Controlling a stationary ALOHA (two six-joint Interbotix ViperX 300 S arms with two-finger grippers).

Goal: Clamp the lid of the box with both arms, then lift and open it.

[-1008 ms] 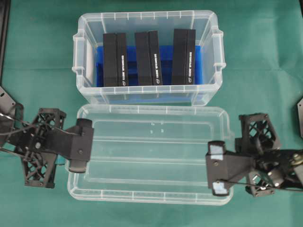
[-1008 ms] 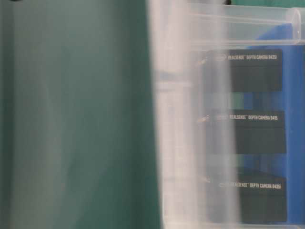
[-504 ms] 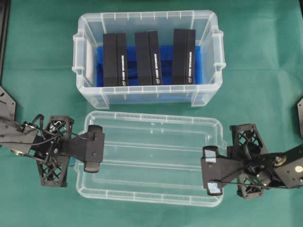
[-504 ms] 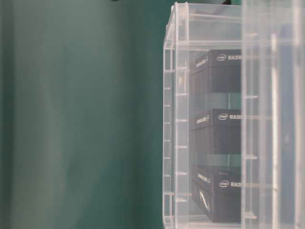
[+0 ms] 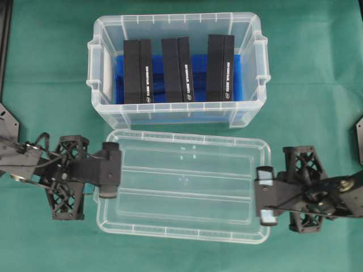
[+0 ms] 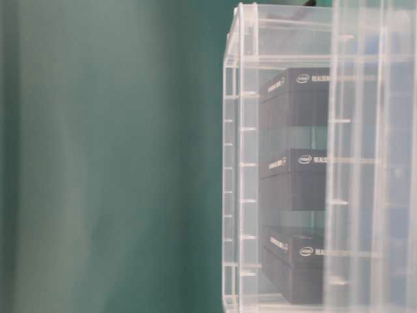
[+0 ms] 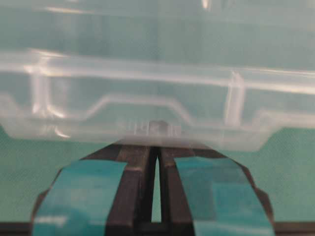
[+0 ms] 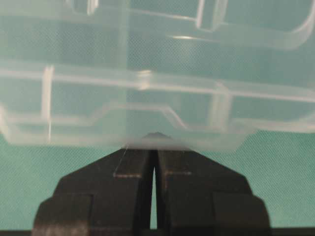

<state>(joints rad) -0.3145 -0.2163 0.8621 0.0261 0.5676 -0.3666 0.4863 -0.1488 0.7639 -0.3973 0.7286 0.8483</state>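
The clear flat lid (image 5: pixel 181 184) is level over the green cloth, just in front of the box (image 5: pixel 94 62). The box is open, with a blue insert (image 5: pixel 199 73) and three upright black packs (image 5: pixel 178 69). My left gripper (image 5: pixel 110 178), with teal tape, is shut on the lid's left end tab; the left wrist view shows its jaws (image 7: pixel 156 147) nearly together under the lid rim (image 7: pixel 147 103). My right gripper (image 5: pixel 265 195) is shut on the lid's right end, which also shows in the right wrist view (image 8: pixel 155 147). The table-level view shows the box (image 6: pixel 241 163) behind the lid's edge (image 6: pixel 371 163).
Green cloth (image 5: pixel 317 85) covers the table on all sides. Black fixtures stand at the far left edge (image 5: pixel 4 34) and far right edge (image 5: pixel 359 133). The lid's back edge lies close to the box's front wall (image 5: pixel 176 120).
The lid looks smaller from overhead and has come down, both grippers moving with it while still holding its ends. In the table-level view its edge has moved to the right.
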